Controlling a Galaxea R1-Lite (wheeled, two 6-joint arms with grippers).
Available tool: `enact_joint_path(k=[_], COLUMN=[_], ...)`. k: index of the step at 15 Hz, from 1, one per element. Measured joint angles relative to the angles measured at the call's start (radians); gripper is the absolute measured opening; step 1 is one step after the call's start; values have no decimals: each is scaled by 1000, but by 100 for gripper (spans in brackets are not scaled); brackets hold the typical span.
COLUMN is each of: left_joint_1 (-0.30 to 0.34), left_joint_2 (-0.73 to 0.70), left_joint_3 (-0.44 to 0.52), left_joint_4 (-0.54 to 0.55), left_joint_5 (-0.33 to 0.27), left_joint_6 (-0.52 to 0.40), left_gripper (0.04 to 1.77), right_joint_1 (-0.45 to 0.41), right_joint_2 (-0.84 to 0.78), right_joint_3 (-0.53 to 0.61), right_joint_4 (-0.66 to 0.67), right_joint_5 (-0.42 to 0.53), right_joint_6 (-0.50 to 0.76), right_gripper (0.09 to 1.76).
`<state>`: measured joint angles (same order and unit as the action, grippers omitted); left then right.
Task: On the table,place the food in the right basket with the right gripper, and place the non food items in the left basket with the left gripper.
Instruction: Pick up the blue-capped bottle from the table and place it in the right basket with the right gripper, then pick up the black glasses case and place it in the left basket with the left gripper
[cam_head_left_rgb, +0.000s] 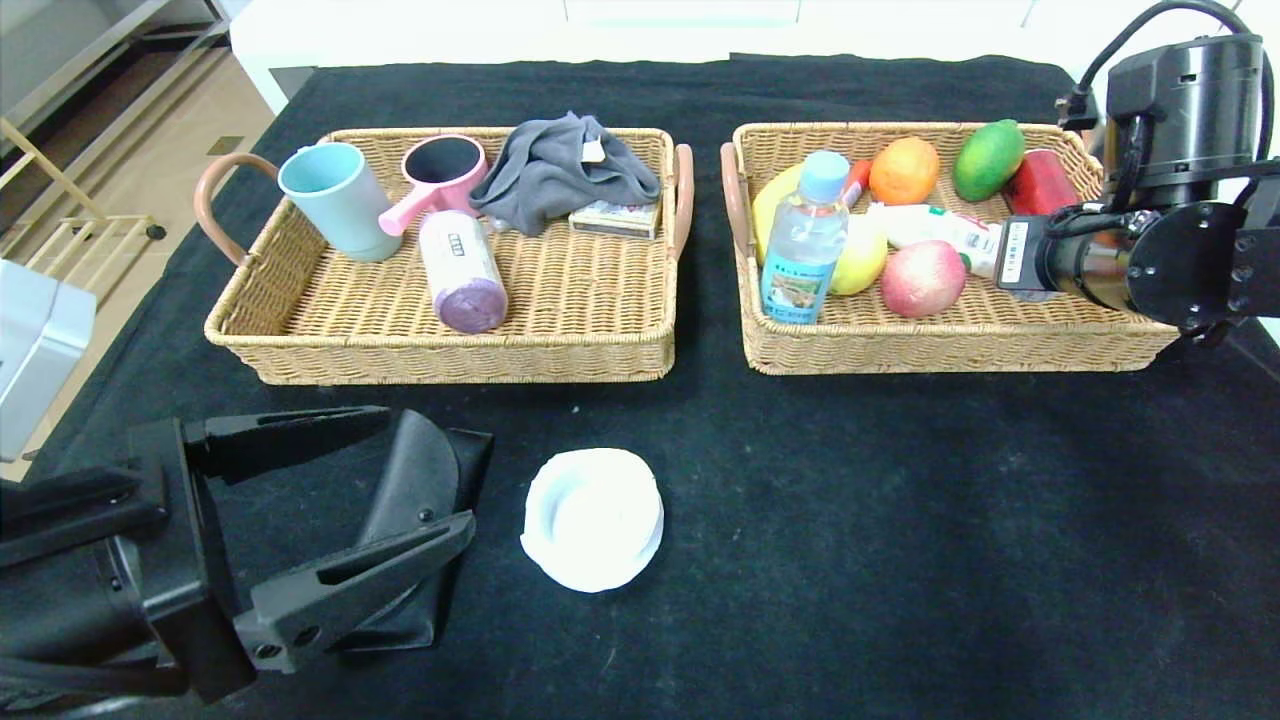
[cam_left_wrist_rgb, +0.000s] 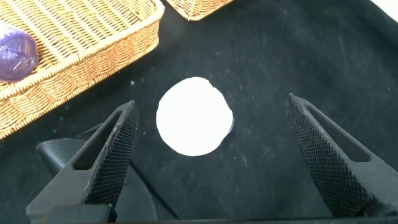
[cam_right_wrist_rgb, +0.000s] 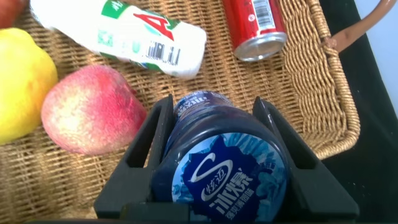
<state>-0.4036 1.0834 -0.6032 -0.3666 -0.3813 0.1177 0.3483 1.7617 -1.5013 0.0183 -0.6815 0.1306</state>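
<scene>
Most of the sorting looks done, judged by how full the two wicker trays are. The left basket (cam_head_left_rgb: 300, 345) already holds a light blue cup (cam_head_left_rgb: 340, 198), a grey cloth (cam_head_left_rgb: 562, 170), a pink-handled scoop (cam_head_left_rgb: 440, 178), a purple roll (cam_head_left_rgb: 462, 272) and a small flat box (cam_head_left_rgb: 615, 217) under the cloth's edge. The right basket (cam_head_left_rgb: 950, 345) carries a clear water bottle (cam_head_left_rgb: 806, 240) standing upright, a banana (cam_head_left_rgb: 768, 200) behind it, a white drink bottle (cam_head_left_rgb: 935, 232) lying on its side, a green mango (cam_head_left_rgb: 988, 158), a red can (cam_head_left_rgb: 1040, 182), a peach (cam_head_left_rgb: 922, 278), an orange (cam_head_left_rgb: 904, 170) and a yellow fruit (cam_head_left_rgb: 862, 262). The right gripper (cam_right_wrist_rgb: 211, 146) hangs over the near right corner of that basket, its fingers opening around a dark blue drink bottle (cam_right_wrist_rgb: 214, 168) that is just being let go. Two things remain on the black table (cam_head_left_rgb: 900, 520), both likely non-food: a black leather pouch (cam_head_left_rgb: 415, 500) and a white round lid (cam_head_left_rgb: 592, 518) just beside it. The left gripper (cam_left_wrist_rgb: 211, 146) hovers above the lid with its jaws spread wide and nothing held; in the head view its lower finger overlaps the pouch, so the pouch may get in the way of a clean grab.
</scene>
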Motion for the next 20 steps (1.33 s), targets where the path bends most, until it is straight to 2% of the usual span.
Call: enact_joint_path(k=[1, 6, 11, 14, 18, 20], left_joint_1=[0, 0, 0, 1, 2, 3], left_joint_2=[0, 0, 3, 3, 5, 7], left_joint_3=[0, 4, 3, 3, 6, 9], left_joint_4=[-8, -14, -14, -14, -15, -15], left_joint_5=[0, 0, 2, 6, 7, 9], left_joint_6=[0, 1, 1, 17, 19, 25], left_gripper=[172, 172, 172, 172, 172, 172], right_joint_1=[0, 0, 29, 107, 241, 286], right_joint_2=[2, 3, -25, -83, -206, -264], right_joint_3=[-1, 2, 31, 112, 250, 314], right_joint_4=[-5, -14, -14, -14, -17, -17], right_joint_5=[-1, 0, 9, 42, 160, 248], right_joint_6=[0, 1, 5, 11, 7, -2], right_gripper=[96, 132, 150, 157, 162, 164])
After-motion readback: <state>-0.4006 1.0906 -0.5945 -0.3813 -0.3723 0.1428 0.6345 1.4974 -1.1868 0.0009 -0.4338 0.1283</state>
